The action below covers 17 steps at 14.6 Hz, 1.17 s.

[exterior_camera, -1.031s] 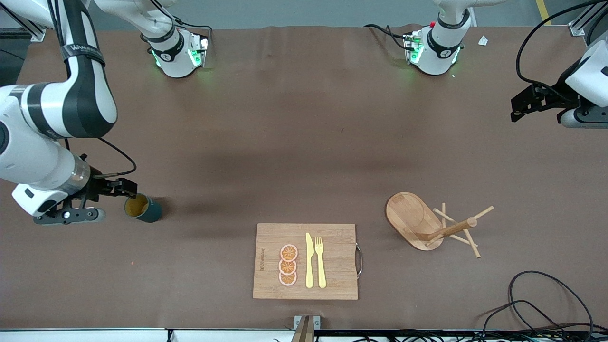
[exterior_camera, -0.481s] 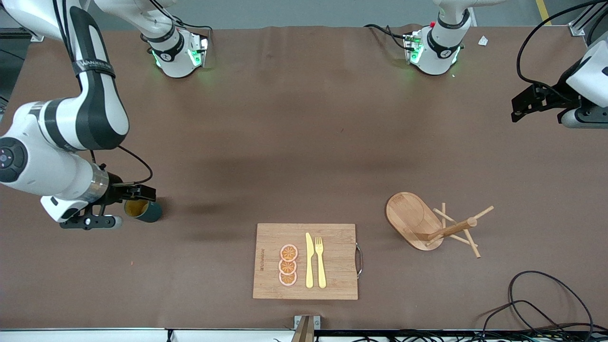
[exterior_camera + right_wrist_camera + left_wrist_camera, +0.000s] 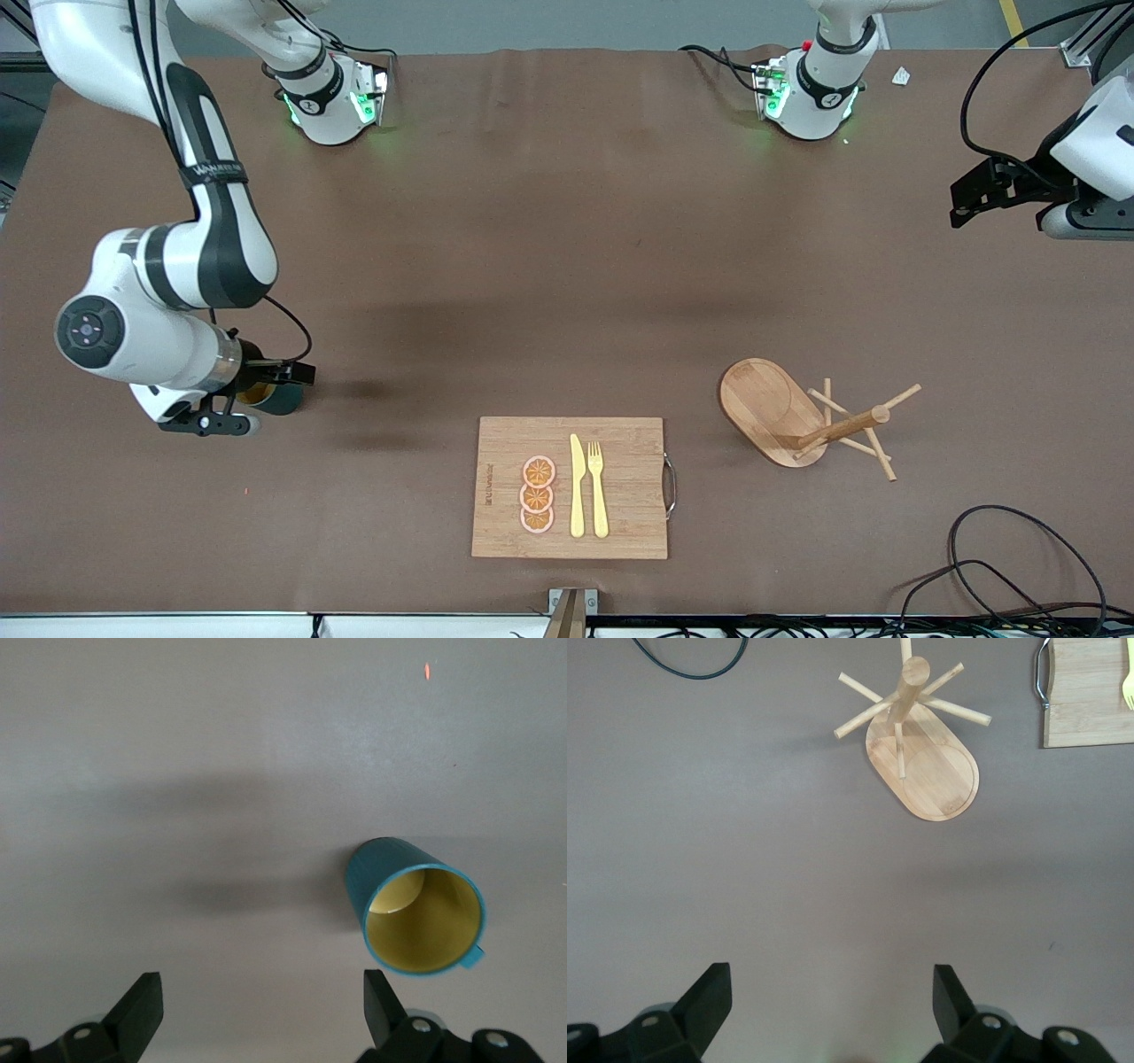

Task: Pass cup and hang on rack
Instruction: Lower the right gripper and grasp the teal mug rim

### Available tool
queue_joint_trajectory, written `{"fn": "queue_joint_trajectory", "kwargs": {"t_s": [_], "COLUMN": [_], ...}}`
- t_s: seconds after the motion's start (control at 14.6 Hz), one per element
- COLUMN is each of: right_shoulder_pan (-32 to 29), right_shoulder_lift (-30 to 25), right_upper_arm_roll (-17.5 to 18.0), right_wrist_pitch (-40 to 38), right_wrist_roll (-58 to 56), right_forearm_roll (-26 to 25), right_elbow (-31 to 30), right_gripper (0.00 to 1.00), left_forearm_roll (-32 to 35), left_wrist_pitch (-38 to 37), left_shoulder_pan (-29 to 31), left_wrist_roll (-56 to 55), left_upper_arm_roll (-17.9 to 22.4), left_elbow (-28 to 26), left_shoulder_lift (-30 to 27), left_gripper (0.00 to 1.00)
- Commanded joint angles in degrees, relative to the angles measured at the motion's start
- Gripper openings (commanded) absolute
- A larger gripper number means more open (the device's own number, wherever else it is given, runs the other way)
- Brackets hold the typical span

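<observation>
The teal-green cup (image 3: 283,404) stands upright on the brown table toward the right arm's end, mostly hidden under my right gripper (image 3: 285,376). In the right wrist view the cup (image 3: 416,904) shows its yellow inside and a small handle. My right gripper (image 3: 263,992) is open and empty above the table, and the cup lies off to one side of the jaws, not between them. The wooden rack (image 3: 772,409) stands toward the left arm's end and also shows in the left wrist view (image 3: 926,771). My left gripper (image 3: 973,190) waits, open and empty (image 3: 833,997).
A bamboo cutting board (image 3: 629,487) with orange slices, a yellow knife and a fork lies near the front edge, between cup and rack. Black cables (image 3: 1019,558) coil at the front corner at the left arm's end.
My right arm has swung toward the middle of the table, bringing its gripper from beside the cup to over it. The cup, rack and left arm have not moved.
</observation>
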Motion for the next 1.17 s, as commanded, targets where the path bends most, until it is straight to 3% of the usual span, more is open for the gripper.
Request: {"fn": "queue_joint_trajectory", "kwargs": {"t_s": [0.0, 0.34, 0.41, 0.62, 0.82, 1.1], "right_shoulder_pan": [-0.89, -3.17, -3.52, -4.23, -3.88, -2.48], "right_shoulder_lift": [0.85, 4.10, 4.89, 6.21, 6.21, 6.04], "right_upper_arm_roll": [-0.26, -0.35, -0.35, -0.35, -0.35, -0.35], "right_wrist_pitch": [5.50, 9.30, 9.91, 9.48, 9.39, 7.13], "right_wrist_roll": [0.87, 0.78, 0.60, -0.01, -0.01, 0.25], "right_forearm_roll": [0.30, -0.23, -0.32, -0.32, -0.49, -0.58], "right_elbow": [-4.27, -4.73, -4.82, -4.73, -4.12, -1.14], "right_gripper": [1.00, 0.99, 0.90, 0.37, 0.05, 0.00], "left_forearm_roll": [0.41, 0.23, 0.23, 0.23, 0.23, 0.32], "left_wrist_pitch": [-0.17, -0.17, -0.17, -0.17, -0.17, -0.17], "left_shoulder_pan": [0.11, 0.29, 0.29, -0.06, -0.15, 0.11], "left_wrist_roll": [-0.01, 0.43, 0.52, 0.08, 0.08, 0.43], "left_upper_arm_roll": [-0.18, -0.26, -0.26, -0.26, -0.35, -0.35], "left_elbow": [1.01, 3.03, 3.03, 2.94, 2.94, 3.03], "left_shoulder_lift": [0.26, 0.17, 0.17, 0.44, 0.44, 0.44], "left_gripper": [1.00, 1.00, 1.00, 1.00, 1.00, 1.00]}}
